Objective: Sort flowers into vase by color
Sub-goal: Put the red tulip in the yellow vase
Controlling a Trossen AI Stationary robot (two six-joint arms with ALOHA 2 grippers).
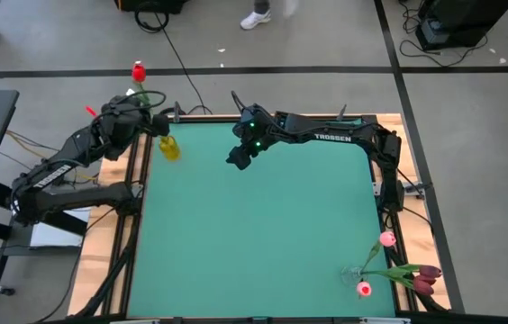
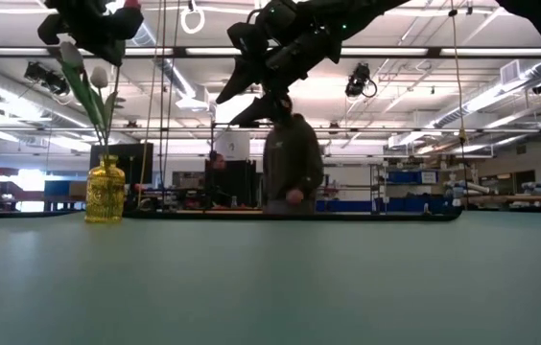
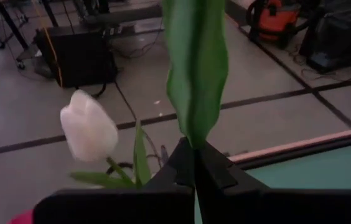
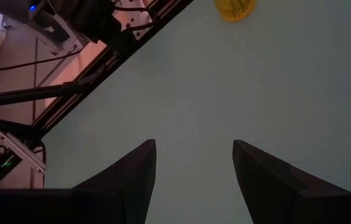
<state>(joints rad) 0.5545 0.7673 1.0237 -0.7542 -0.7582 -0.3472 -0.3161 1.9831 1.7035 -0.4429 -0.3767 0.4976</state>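
Left gripper (image 3: 194,171): fingers closed on a green flower stem (image 3: 195,68), held above the yellow vase (image 1: 169,147) at the table's far left corner.
Right gripper (image 4: 194,177): fingers spread, nothing between them — raised over the green table (image 1: 254,243) near its far edge, well to the right of the vase.
Vase contents: two white tulips.
Remaining flowers (image 1: 398,265): pink and dark maroon heads — near right corner, well apart from the vase.
Background: a person (image 2: 292,158) beyond the table.
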